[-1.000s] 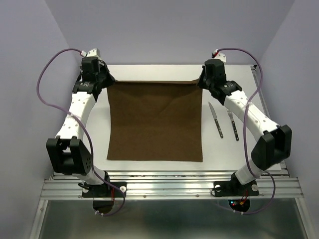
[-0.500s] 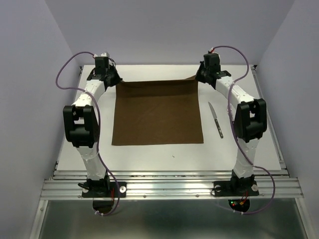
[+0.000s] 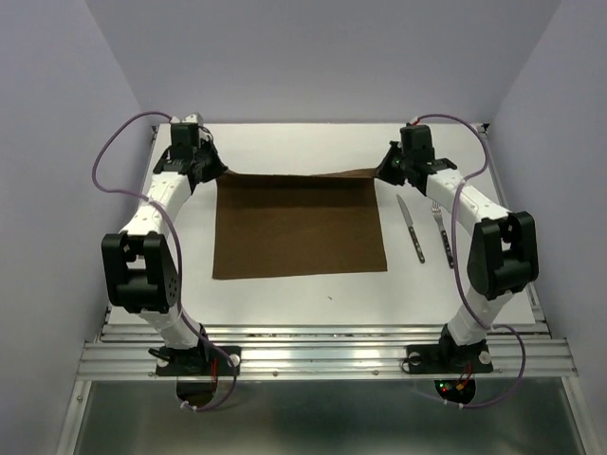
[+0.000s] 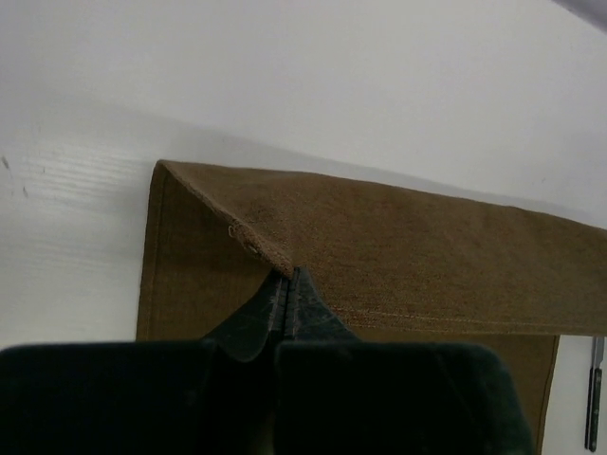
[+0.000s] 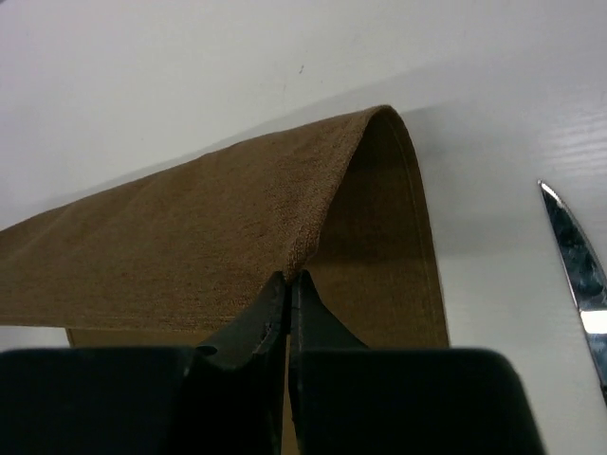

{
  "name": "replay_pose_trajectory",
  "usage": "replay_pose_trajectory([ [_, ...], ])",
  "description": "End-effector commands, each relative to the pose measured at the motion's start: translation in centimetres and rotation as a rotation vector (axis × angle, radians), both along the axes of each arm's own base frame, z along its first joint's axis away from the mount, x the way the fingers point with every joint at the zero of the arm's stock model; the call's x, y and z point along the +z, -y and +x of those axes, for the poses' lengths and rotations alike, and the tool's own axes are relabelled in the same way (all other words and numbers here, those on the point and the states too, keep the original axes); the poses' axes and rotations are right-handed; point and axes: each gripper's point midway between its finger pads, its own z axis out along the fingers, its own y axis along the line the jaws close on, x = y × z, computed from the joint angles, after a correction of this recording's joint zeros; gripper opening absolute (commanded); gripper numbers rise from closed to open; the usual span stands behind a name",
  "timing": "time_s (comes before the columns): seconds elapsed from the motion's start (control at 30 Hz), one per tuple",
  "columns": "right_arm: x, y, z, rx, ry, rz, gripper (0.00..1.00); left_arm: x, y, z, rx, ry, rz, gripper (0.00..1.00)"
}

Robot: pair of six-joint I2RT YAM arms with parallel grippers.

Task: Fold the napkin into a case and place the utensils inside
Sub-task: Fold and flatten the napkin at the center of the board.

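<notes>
The dark brown napkin (image 3: pixel 299 232) lies on the white table between the arms, its far edge raised and curling toward the near side. My left gripper (image 3: pixel 220 172) is shut on the napkin's far left corner (image 4: pixel 256 248), fingertips (image 4: pixel 275 289) pinched together on the hem. The right gripper (image 3: pixel 377 172) is shut on the far right corner (image 5: pixel 318 223). The fold hangs between both grippers (image 4: pixel 287 277) (image 5: pixel 287 278). Right of the cloth lie the utensils: a silver knife (image 3: pixel 411 227) (image 5: pixel 580 280) and a fork (image 3: pixel 443 235). No case is in view.
The white table (image 3: pixel 303 299) ends at a metal rail (image 3: pixel 322 355) by the arm bases. Lilac walls close in the back and both sides. Purple cables loop off both arms. The right forearm (image 3: pixel 469 204) passes above the fork's far end.
Both grippers lowered the napkin's far edge. The cloth's near edge slid away from the rail. The elbows have shifted.
</notes>
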Motion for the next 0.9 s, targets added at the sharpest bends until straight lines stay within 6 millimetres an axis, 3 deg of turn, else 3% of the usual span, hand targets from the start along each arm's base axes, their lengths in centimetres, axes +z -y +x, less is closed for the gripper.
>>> replay_pose_trajectory([
  [0.0, 2.3, -0.1, -2.4, -0.02, 0.041, 0.102, 0.01, 1.5, -0.9, -3.7, -0.001, 0.023, 0.029, 0.0],
  [0.13, 0.9, -1.2, -5.7, 0.024, -0.026, 0.188, 0.01, 0.8, -0.5, -7.1, 0.004, -0.003, -0.006, 0.0],
  [0.27, 0.3, -0.8, -8.7, 0.022, -0.053, 0.202, 0.01, -0.3, -0.2, -10.1, 0.025, -0.006, -0.025, 0.0],
  [0.3, 0.1, -0.7, -9.3, 0.026, -0.06, 0.2, 0.01, -1.7, -0.3, -11.1, 0.033, -0.034, -0.025, 0.0],
  [0.47, -3.0, 0.2, -13.8, 0.015, -0.13, 0.182, 0.01, -3.8, -0.2, -13.5, 0.077, -0.026, -0.068, 0.0],
  [0.57, -4.3, 0.2, -15.4, 0.016, -0.156, 0.199, 0.01, -4.7, 0.0, -14.1, 0.081, -0.049, -0.08, 0.0],
  [0.67, -4.7, 0.3, -16.0, 0.017, -0.164, 0.202, 0.01, -5.7, 0.2, -14.8, 0.09, -0.072, -0.095, 0.0],
  [0.87, -4.5, 0.3, -16.2, 0.029, -0.158, 0.2, 0.01, -5.0, -0.2, -15.0, 0.115, -0.063, -0.085, 0.0],
])
